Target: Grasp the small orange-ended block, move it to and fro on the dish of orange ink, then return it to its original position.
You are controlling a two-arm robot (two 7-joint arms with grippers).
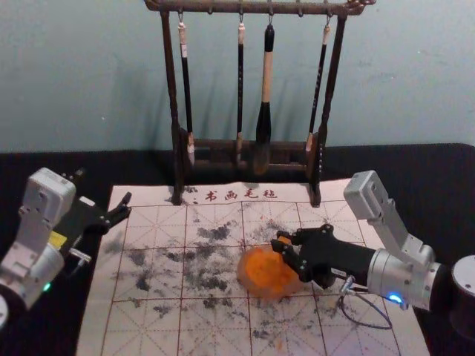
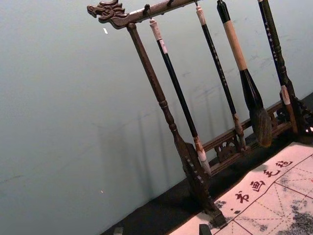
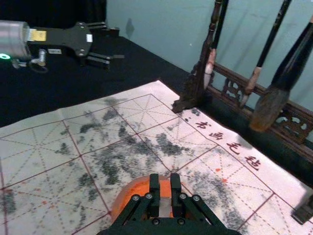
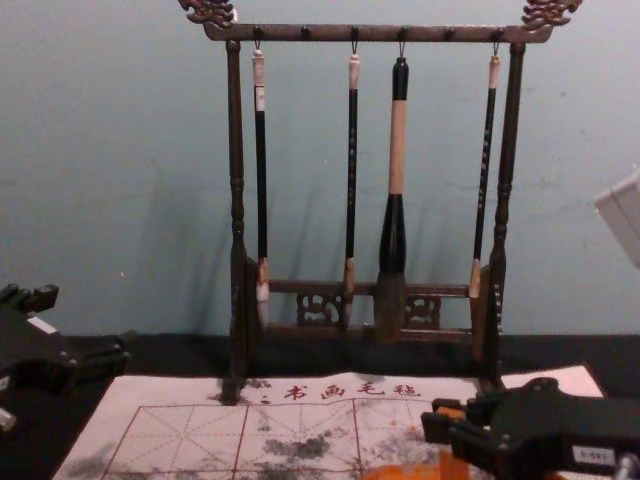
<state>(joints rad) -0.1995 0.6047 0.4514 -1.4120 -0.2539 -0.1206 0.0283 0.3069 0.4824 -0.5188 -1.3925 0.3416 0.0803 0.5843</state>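
As end effector (image 1: pixel 281 241) grips block (image 3: pixel 165 204), dish (image 1: pixel 244 277) below

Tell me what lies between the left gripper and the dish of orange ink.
Only the gridded mat, blotched with dark smudges, lies between the left gripper and the dish, as the head view shows.

Black table (image 1: pixel 415 167), pale writing mat (image 1: pixel 148 326) laid flat on it. Mat: red grid squares with dashed guide lines, row of red characters along far edge, dark smudges all over (plus a few orange specks). Dark wooden rack (image 1: pixel 177 194) stands upright, feet on mat's far part. Round dish of orange ink (image 1: pixel 244 275) sits on mat, nearer side than rack.
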